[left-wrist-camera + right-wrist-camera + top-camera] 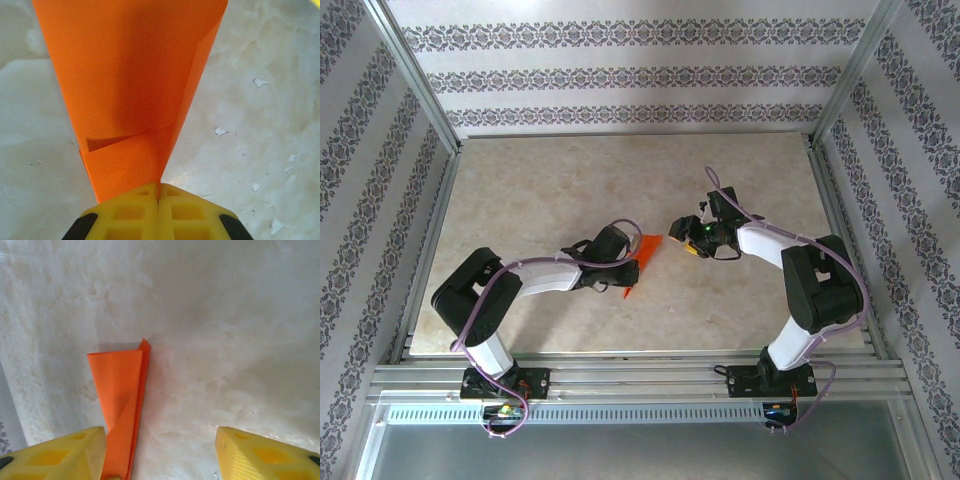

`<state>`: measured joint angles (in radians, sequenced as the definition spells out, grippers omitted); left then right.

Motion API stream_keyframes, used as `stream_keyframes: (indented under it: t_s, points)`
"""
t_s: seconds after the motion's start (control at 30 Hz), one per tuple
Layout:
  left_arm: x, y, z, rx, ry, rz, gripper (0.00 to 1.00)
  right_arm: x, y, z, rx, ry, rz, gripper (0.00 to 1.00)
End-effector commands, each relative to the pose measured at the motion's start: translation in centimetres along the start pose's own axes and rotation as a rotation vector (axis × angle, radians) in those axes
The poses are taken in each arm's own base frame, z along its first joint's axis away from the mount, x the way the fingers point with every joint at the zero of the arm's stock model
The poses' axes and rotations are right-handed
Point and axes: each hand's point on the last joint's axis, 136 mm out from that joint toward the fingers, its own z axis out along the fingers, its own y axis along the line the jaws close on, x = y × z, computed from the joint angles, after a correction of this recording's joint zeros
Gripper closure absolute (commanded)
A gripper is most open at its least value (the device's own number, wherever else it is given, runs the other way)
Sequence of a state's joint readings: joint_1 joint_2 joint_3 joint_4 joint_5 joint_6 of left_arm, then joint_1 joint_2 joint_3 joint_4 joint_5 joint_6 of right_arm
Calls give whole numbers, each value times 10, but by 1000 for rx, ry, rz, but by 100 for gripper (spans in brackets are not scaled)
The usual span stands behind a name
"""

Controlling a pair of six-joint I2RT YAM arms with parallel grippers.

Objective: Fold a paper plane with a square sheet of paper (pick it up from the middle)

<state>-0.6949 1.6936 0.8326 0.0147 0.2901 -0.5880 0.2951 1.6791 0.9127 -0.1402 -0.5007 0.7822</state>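
Note:
The orange-red sheet of paper (644, 248) is folded into a slim, layered dart shape like a paper plane and is held above the table's middle. My left gripper (623, 265) is shut on it. In the left wrist view the yellow fingers (135, 215) press together on the narrow end, and the paper (130, 75) fans wider away from them. My right gripper (678, 231) is just to the right, open. In its wrist view the paper (122, 395) runs along the inner face of the left finger (75, 450), and the jaws stand wide apart.
The pale marbled tabletop (570, 180) is framed by aluminium rails (640, 375) in front and posts at the sides. Patterned walls (640, 70) close the back and both sides. Small chipped marks (260, 82) dot the surface.

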Motion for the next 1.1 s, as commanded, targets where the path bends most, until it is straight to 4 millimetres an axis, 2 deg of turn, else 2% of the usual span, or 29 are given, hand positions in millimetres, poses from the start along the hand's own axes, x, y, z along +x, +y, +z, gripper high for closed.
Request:
stream_keyframes:
  t_s: [0.0,0.23,0.4,0.73,1.07]
  points:
    - [-17,-24,-9,174,-60,-84,100,15,-3,-4,40,11,-88,37]
    - [-19,-18,-11,230,-86,-169,100,39,8,11,47,80,-239,36]
    - [-19,-11,-10,248,-100,-216,100,50,12,24,61,126,-307,36]
    - [-14,-4,-5,249,-91,-243,100,54,20,47,86,175,-355,30]
    - [-7,1,2,242,-71,-251,96,57,5,62,185,218,-341,26]
